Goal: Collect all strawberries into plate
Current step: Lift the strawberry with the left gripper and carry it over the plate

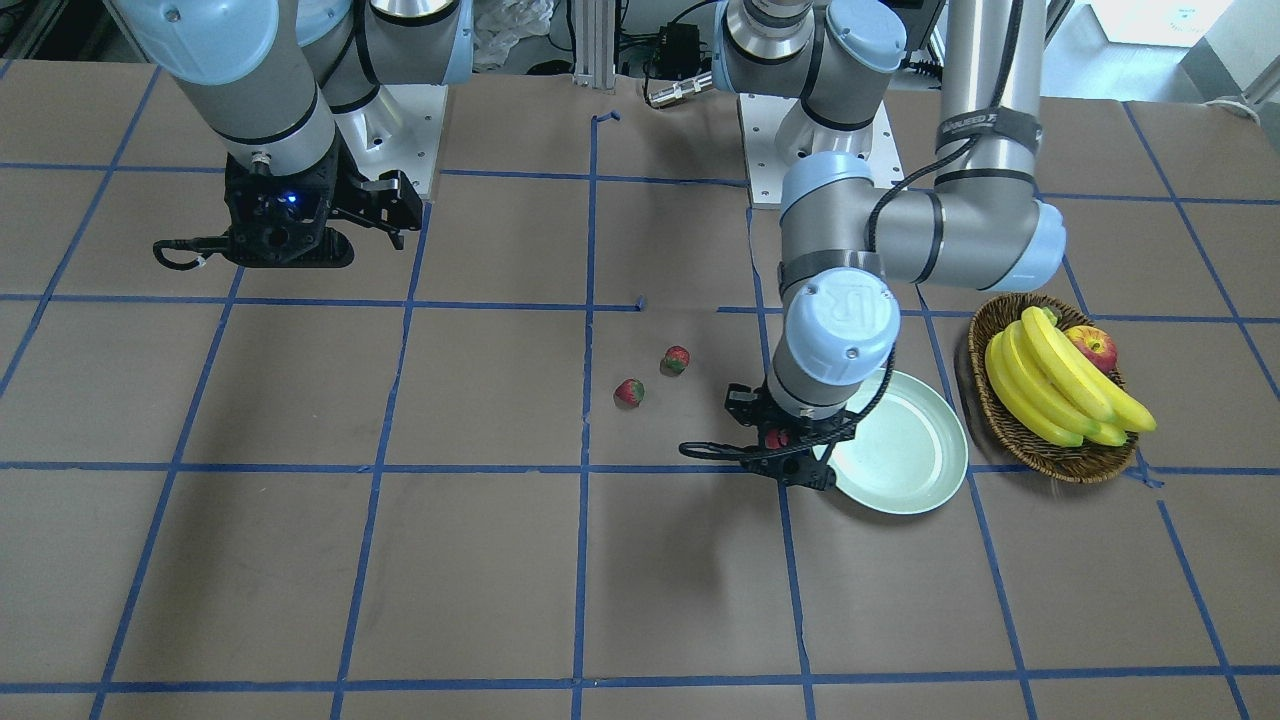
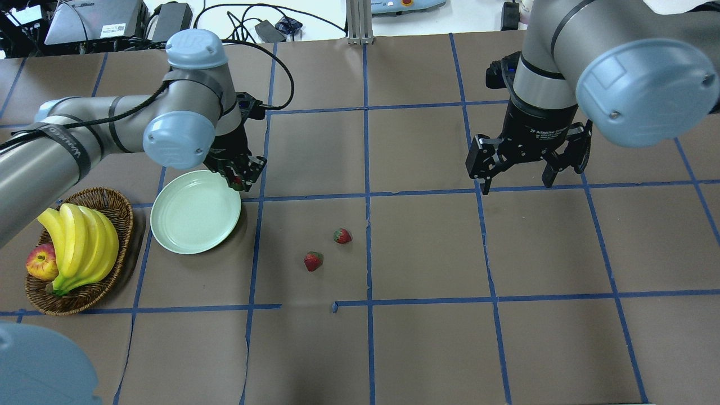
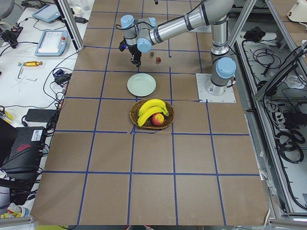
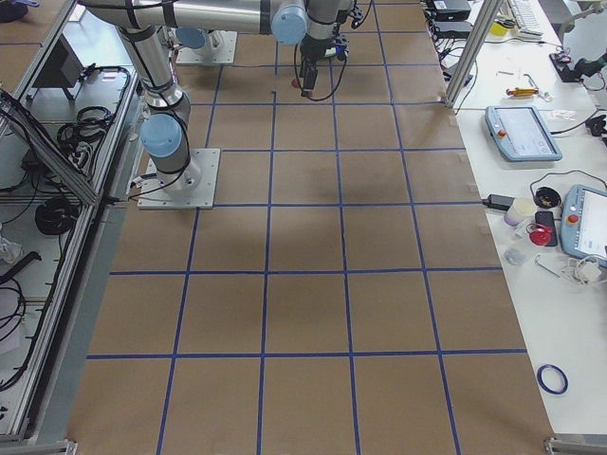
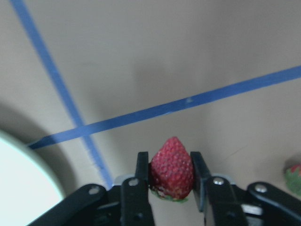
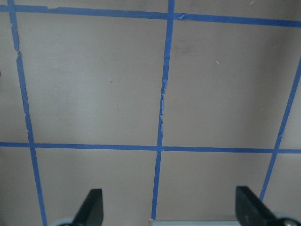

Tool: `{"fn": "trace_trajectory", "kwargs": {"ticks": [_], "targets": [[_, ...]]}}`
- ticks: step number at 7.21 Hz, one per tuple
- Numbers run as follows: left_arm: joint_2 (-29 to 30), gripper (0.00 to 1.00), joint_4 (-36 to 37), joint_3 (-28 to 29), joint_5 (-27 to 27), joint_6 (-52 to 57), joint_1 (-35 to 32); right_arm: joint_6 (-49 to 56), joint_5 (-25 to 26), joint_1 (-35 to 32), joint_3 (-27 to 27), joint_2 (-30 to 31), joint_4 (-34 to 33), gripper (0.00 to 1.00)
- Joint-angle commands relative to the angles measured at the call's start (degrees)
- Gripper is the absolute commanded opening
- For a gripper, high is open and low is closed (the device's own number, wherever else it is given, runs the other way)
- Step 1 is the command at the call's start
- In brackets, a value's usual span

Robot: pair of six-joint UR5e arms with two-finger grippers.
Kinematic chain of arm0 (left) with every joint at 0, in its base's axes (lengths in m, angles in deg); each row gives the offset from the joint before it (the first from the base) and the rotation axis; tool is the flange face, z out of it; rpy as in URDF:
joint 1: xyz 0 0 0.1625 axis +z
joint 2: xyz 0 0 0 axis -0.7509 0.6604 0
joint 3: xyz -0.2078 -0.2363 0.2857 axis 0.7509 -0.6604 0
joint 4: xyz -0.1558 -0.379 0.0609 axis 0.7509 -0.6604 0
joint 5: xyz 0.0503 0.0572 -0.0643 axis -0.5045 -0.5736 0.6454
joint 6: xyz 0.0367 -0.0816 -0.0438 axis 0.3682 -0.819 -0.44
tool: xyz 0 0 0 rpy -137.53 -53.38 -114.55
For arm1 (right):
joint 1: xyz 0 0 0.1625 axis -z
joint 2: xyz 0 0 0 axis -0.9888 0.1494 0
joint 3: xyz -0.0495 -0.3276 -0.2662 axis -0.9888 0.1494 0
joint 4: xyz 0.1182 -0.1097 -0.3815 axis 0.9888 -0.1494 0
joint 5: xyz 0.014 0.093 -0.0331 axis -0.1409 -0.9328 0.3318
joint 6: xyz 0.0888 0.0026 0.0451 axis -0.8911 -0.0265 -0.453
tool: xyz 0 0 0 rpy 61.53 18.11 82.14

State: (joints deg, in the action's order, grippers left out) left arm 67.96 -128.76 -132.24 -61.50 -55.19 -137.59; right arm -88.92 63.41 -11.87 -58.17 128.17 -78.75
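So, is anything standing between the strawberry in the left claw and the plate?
Nothing visible does. The left claw holds the strawberry just outside the rim of the plate, with only bare table between them.

The surface (image 2: 427, 349) is covered with matt brown paper, lined with blue tape (image 2: 366, 157). The plate (image 2: 194, 216) is finished glossy and smooth; the basket (image 2: 126, 225) is woven from wicker; the strawberry (image 5: 172, 167) is dimpled.

Overhead and front cameras face each other, sharing the plate (image 2: 194, 216).
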Motion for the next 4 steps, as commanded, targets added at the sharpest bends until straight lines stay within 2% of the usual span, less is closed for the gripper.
{"fn": "trace_trajectory", "kwargs": {"ticks": [1,4], "targets": [[-0.6,0.0,-0.38,-0.65,-0.79,9.62,7.59,-0.25,0.0,-0.06,0.02,0.0,-0.17,1.0],[-0.08,0.0,-0.21,-1.0,-1.32,14.93,11.13,-0.25,-0.09,-0.15,-0.07,0.0,-0.17,1.0]]}}
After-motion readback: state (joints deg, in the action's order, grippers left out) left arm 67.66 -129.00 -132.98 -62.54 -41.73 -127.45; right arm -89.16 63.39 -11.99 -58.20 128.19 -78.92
